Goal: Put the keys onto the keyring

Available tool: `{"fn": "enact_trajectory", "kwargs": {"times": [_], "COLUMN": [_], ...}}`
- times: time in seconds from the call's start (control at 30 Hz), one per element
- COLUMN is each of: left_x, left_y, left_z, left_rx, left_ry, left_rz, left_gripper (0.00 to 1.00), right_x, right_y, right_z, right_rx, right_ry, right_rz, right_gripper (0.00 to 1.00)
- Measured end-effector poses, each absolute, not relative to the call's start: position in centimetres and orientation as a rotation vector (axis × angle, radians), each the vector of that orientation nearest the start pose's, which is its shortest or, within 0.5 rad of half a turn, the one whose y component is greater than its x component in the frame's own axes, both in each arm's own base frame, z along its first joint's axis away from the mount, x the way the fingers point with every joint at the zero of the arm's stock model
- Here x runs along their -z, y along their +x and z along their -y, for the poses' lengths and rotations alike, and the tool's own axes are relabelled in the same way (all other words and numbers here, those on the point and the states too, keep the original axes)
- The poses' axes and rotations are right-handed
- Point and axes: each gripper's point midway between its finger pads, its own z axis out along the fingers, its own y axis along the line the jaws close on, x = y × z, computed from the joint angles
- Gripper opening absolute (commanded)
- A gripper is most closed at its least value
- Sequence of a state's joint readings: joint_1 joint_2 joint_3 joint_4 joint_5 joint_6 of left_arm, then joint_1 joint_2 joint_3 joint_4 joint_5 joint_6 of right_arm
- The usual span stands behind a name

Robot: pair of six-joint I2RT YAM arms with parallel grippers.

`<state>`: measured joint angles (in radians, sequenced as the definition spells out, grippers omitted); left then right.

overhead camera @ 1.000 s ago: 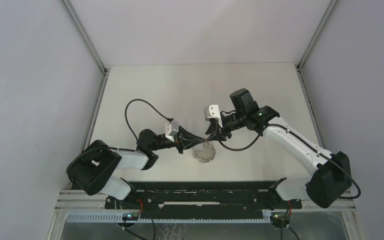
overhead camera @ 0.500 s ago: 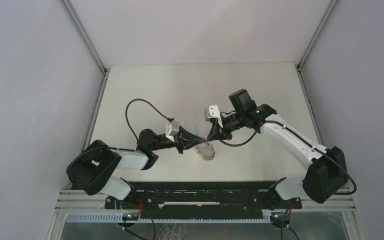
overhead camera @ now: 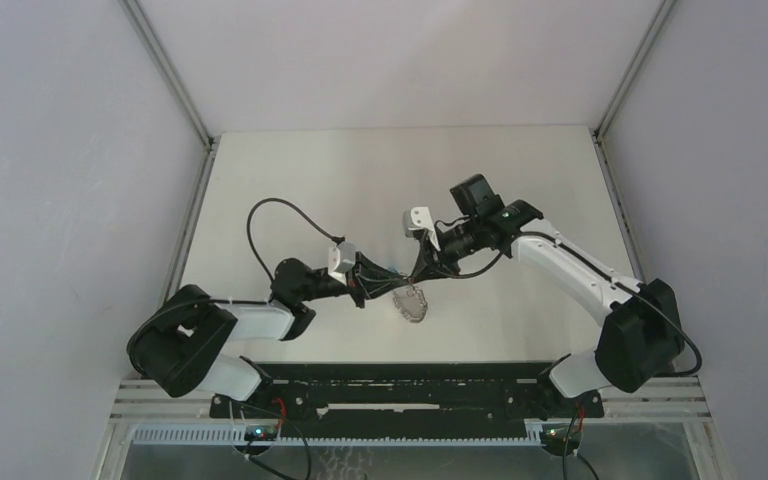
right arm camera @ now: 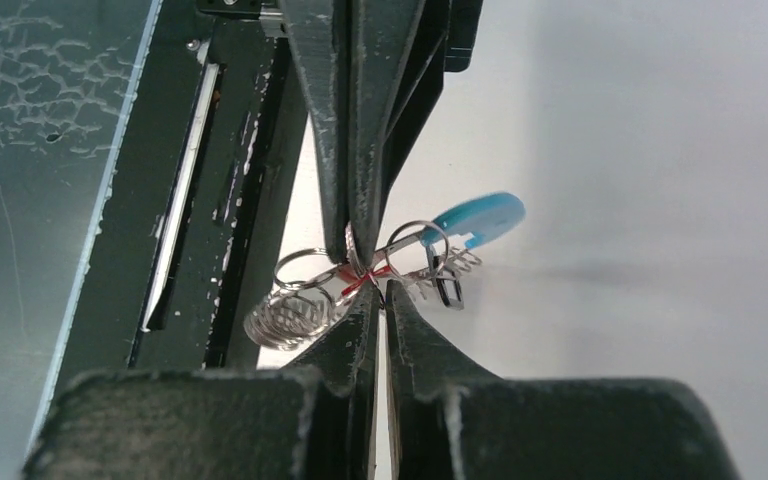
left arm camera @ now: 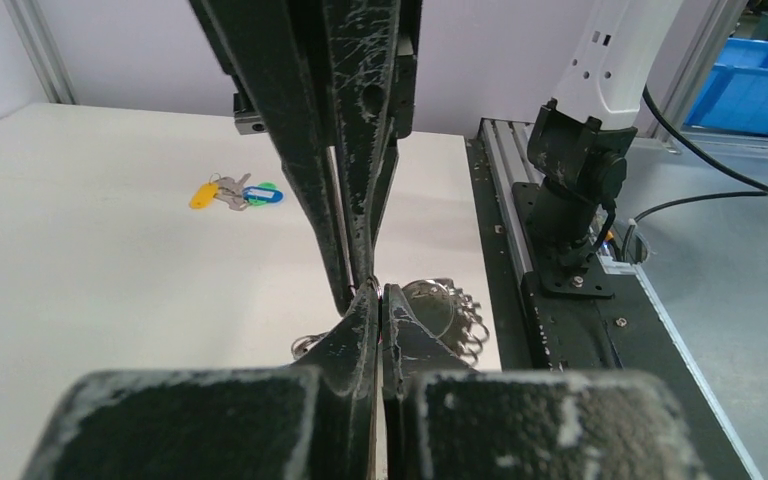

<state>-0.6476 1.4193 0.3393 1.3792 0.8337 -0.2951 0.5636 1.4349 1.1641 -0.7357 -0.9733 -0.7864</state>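
My left gripper [overhead camera: 401, 276] and right gripper [overhead camera: 421, 271] meet tip to tip above the table's near middle. The keyring [overhead camera: 413, 303], a silvery chain loop, hangs below them. In the right wrist view my right gripper [right arm camera: 380, 289] is shut, with metal rings and something thin and red at its tips. The left gripper [right arm camera: 358, 250] comes from the top of that view, shut among the keyring's coils [right arm camera: 285, 318] and blue segment [right arm camera: 477, 217]. The left wrist view shows my left gripper [left arm camera: 380, 291] shut and the chain [left arm camera: 450, 310] behind it. A yellow key [left arm camera: 203, 194] and a blue-teal key [left arm camera: 263, 194] lie on the table farther off.
The black rail [left arm camera: 520, 230] and the right arm's base [left arm camera: 570, 180] stand along the table's near edge. Blue bins [left arm camera: 750, 90] are off the table. White walls enclose the table on three sides [overhead camera: 400, 60].
My right gripper has closed at the left gripper's tips. The hanging keyring loop now looks narrower. The left arm has barely moved.
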Motion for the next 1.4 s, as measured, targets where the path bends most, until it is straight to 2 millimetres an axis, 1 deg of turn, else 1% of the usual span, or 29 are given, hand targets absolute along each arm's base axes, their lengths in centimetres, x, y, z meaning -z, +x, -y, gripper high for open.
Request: {"fn": "enact_trajectory", "kwargs": {"times": [0.1, 0.13, 0.27, 0.4, 0.47, 0.57, 0.63, 0.67, 0.7, 0.8, 0.87, 0.9, 0.93, 0.97, 1.0, 1.17, 1.23, 1.3, 1.4], "left_x": [-20.1, -20.0, -19.9, -20.1, -20.1, -19.8, -19.6, -19.5, -19.5, -19.4, -19.4, -19.4, -19.4, -19.3, -19.3, -18.8, -18.5, -18.2, -18.4], "left_y": [18.3, 18.3, 18.5, 18.4, 18.5, 18.8, 19.1, 19.2, 19.4, 19.9, 20.1, 20.2, 20.3, 20.4, 20.4, 20.5, 20.4, 20.3, 20.4], "left_z": [31.3, 31.3, 31.3, 31.4, 31.4, 31.4, 31.4, 31.4, 31.3, 31.1, 31.0, 30.9, 30.9, 30.8, 30.8, 30.8, 30.7, 30.5, 30.4], "left_rx": [1.304, 1.304, 1.290, 1.290, 1.285, 1.281, 1.276, 1.274, 1.271, 1.260, 1.257, 1.255, 1.254, 1.254, 1.256, 1.273, 1.277, 1.278, 1.270], "left_ry": [0.994, 0.995, 0.992, 0.994, 0.986, 0.976, 0.968, 0.965, 0.959, 0.943, 0.934, 0.930, 0.926, 0.924, 0.919, 0.907, 0.900, 0.898, 0.885], "left_rz": [-1.135, -1.138, -1.140, -1.126, -1.131, -1.144, -1.152, -1.155, -1.161, -1.172, -1.177, -1.179, -1.182, -1.186, -1.191, -1.223, -1.234, -1.251, -1.270], "left_gripper": [0.00, 0.00, 0.00, 0.00, 0.00, 0.00, 0.00, 0.00, 0.00, 0.00, 0.00, 0.00, 0.00, 0.00, 0.00, 0.00, 0.00, 0.00, 0.00], "right_x": [-18.1, -18.0, -17.6, -16.9, -16.9, -17.6, -18.6, -19.1, -19.6, -21.0, -21.7, -21.9, -22.1, -22.3, -22.5, -23.6, -23.8, -23.7, -23.2], "right_y": [20.0, 20.0, 20.7, 22.6, 23.7, 24.6, 24.9, 24.9, 24.9, 24.3, 23.7, 23.4, 23.1, 22.6, 22.2, 20.6, 20.1, 19.7, 19.3], "right_z": [-28.1, -28.2, -28.0, -27.2, -26.4, -24.8, -23.8, -23.5, -23.3, -22.9, -22.8, -22.7, -22.5, -22.4, -22.3, -21.6, -21.4, -21.5, -22.1], "right_rx": [-1.138, -1.146, -1.108, -0.957, -0.843, -0.706, -0.639, -0.619, -0.608, -0.603, -0.616, -0.624, -0.632, -0.641, -0.651, -0.686, -0.713, -0.750, -0.829], "right_ry": [-1.688, -1.686, -1.660, -1.593, -1.532, -1.427, -1.352, -1.320, -1.294, -1.236, -1.210, -1.192, -1.176, -1.162, -1.144, -1.045, -1.000, -0.952, -0.888], "right_rz": [-1.586, -1.608, -1.697, -1.819, -1.870, -1.909, -1.900, -1.885, -1.872, -1.815, -1.786, -1.775, -1.764, -1.754, -1.740, -1.662, -1.649, -1.650, -1.665], "right_gripper": [0.00, 0.02, 0.21, 0.32, 0.38, 0.48, 0.58, 0.63, 0.66, 0.69, 0.76, 0.78, 0.88, 0.95, 0.99, 1.00, 1.00, 1.00, 1.00]}}
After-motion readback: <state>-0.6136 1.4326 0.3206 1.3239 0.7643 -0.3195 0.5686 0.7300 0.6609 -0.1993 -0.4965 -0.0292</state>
